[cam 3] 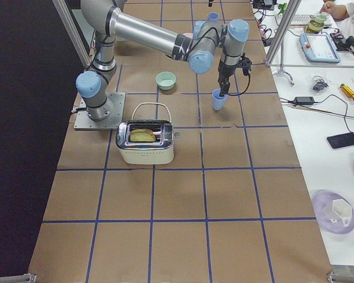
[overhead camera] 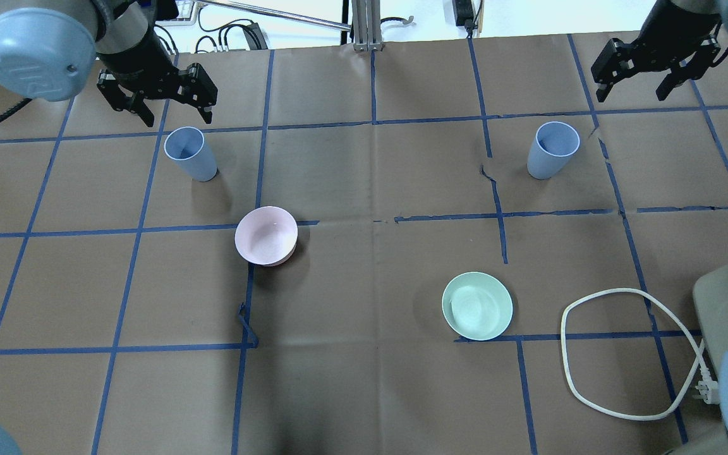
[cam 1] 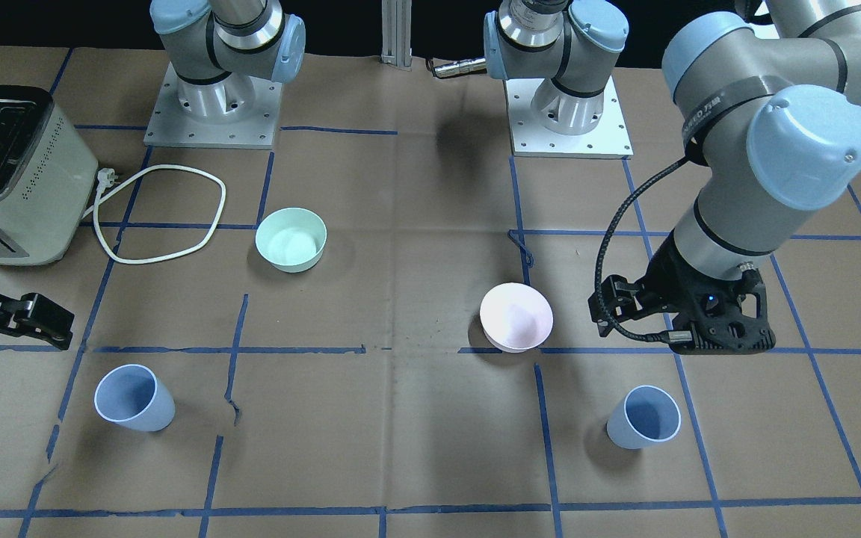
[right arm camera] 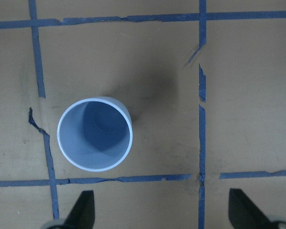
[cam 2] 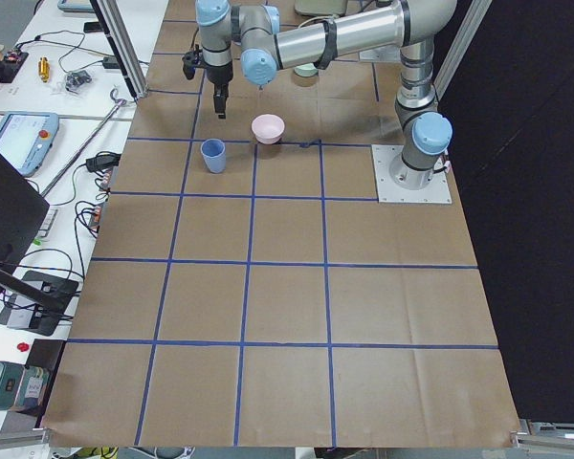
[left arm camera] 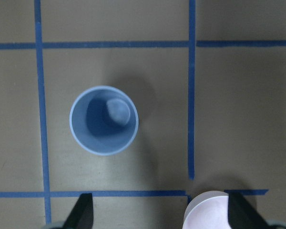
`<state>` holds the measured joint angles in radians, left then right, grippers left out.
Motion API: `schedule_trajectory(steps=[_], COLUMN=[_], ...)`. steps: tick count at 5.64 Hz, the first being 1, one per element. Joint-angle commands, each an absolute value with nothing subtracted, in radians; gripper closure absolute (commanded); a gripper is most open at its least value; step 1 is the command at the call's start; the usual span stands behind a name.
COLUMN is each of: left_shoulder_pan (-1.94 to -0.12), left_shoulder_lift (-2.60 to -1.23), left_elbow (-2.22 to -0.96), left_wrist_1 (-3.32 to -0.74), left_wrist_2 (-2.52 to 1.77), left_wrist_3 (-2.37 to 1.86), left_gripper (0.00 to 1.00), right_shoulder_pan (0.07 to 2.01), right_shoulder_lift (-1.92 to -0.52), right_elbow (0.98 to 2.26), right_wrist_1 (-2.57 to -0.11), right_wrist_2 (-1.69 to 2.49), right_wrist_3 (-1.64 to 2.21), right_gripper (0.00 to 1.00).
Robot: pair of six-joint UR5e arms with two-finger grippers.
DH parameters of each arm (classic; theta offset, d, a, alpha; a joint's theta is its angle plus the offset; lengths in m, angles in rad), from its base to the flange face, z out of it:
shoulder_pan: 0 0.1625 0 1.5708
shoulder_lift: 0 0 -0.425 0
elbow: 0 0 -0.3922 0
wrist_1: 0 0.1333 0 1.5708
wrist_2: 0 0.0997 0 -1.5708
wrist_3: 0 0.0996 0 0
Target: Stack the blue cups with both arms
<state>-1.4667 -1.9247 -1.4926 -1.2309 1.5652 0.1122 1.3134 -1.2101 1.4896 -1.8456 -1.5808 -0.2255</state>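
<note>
Left pincer (overhead camera: 177, 117) and right pincer (overhead camera: 630, 95) hang spread wide, gripping nothing, each near an upright cup on the worktop (overhead camera: 370, 392): left blue cup (overhead camera: 190, 155) upper left of the overhead view, right blue cup (overhead camera: 550, 151) upper right.

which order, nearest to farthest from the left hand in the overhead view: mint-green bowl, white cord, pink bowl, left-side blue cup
From the left hand:
1. blue cup, right beside it
2. pink bowl, left of centre
3. mint-green bowl, right half
4. white cord, far right
</note>
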Motion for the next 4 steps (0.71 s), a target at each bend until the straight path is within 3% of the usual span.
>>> schedule_trajectory(steps=[1, 4], left_shoulder_pan=[-1.463, -1.463], left_shoulder_lift=[-2.017, -2.107], left_elbow=[-1.535, -1.540], left_wrist_1=[-1.067, -1.017], left_wrist_2=[1.563, 1.574], left_wrist_3=[0.124, 0.123], left_gripper=[0.01, 0.01], right_shoulder_pan=[1.321, 1.322], right_shoulder_lift=[-1.172, -1.131], right_elbow=[1.618, 1.647], right_wrist_1=[-2.039, -2.109], right_wrist_2=[-1.580, -1.534], right_wrist_3=[-0.215, -0.212], right_gripper=[0.00, 0.04])
